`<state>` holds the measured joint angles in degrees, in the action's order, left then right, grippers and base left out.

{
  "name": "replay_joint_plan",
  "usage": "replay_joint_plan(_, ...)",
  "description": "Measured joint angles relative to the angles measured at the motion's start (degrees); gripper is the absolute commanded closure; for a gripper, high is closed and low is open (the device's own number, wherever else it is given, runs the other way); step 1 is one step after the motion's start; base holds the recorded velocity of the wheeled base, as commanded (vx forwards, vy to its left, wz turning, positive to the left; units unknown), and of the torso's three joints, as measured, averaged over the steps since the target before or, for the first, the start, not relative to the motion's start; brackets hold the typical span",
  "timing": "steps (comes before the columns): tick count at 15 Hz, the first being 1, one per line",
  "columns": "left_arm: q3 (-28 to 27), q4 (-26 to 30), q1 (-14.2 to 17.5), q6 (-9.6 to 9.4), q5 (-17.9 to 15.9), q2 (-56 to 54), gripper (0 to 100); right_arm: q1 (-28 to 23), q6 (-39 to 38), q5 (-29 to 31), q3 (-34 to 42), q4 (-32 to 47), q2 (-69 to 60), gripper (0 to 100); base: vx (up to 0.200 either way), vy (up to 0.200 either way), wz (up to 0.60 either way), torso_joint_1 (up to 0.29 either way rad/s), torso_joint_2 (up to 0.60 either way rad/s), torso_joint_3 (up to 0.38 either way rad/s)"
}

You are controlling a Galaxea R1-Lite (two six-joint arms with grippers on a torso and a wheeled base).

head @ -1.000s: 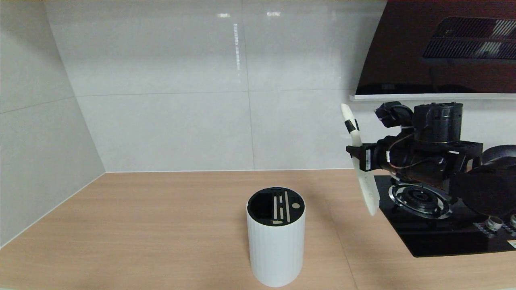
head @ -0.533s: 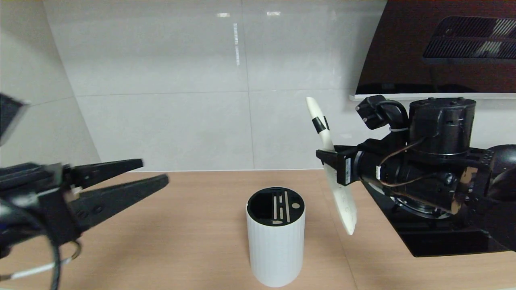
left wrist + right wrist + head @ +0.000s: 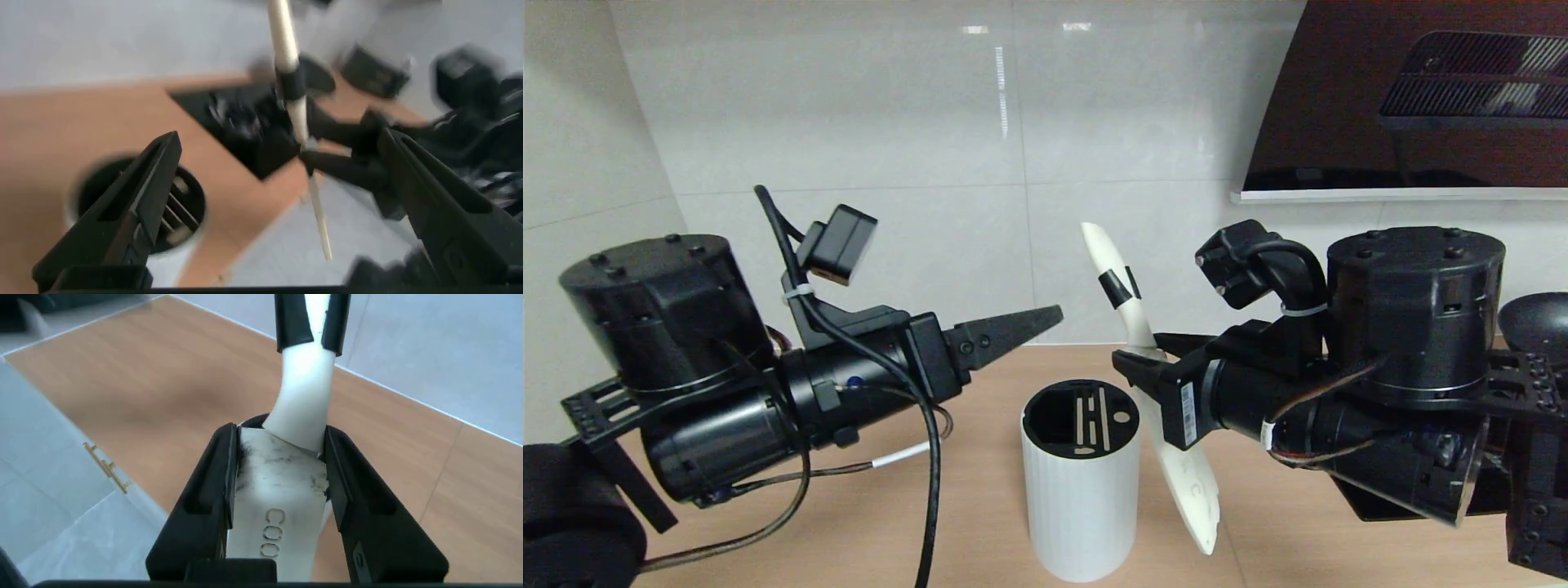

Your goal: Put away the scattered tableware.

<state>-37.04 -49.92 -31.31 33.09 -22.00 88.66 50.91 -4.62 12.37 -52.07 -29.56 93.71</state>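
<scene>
A white ribbed utensil holder with a black slotted top stands on the wooden counter. My right gripper is shut on a white knife just right of the holder's rim. The blade hangs down and the black-banded handle points up. In the right wrist view the gripper clamps the knife where blade meets handle. My left gripper is above and left of the holder, pointing at the knife's handle. In the left wrist view it stands open, facing the knife with the holder below.
A black hob lies on the counter at the right behind the right arm, under a dark range hood. Tiled walls close off the back and the left. Bare counter lies in front of and left of the holder.
The right arm has carried the knife left, close beside the holder. The left arm has come in from the left, risen and moved toward the knife's handle.
</scene>
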Motion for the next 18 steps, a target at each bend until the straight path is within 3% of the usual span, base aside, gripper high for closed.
replay_joint_plan(2, 0.21, -1.07, -2.4, 1.32, 0.04, 1.66, 0, 1.97, 0.02, 0.51, 0.48, -0.22, 0.22, 100, 0.0, 0.0, 0.0, 0.0, 0.0, 0.0)
replay_joint_plan(4, 0.27, -4.4, -3.36, 1.45, 0.9, 3.36, 0, 3.15, 0.0, 0.56, 0.69, -0.18, 0.37, 100, 0.0, 0.0, 0.0, 0.0, 0.0, 0.0)
replay_joint_plan(8, 1.07, -10.51, -6.86, 1.16, 5.72, 6.64, 0, 5.84, -1.62, 0.62, 1.08, -0.51, 1.19, 100, 0.0, 0.0, 0.0, 0.0, 0.0, 0.0)
replay_joint_plan(18, 1.18, -11.96, -7.72, 1.07, 6.6, 7.59, 0, 7.33, -2.02, 0.56, 1.51, -0.46, 1.83, 100, 0.0, 0.0, 0.0, 0.0, 0.0, 0.0)
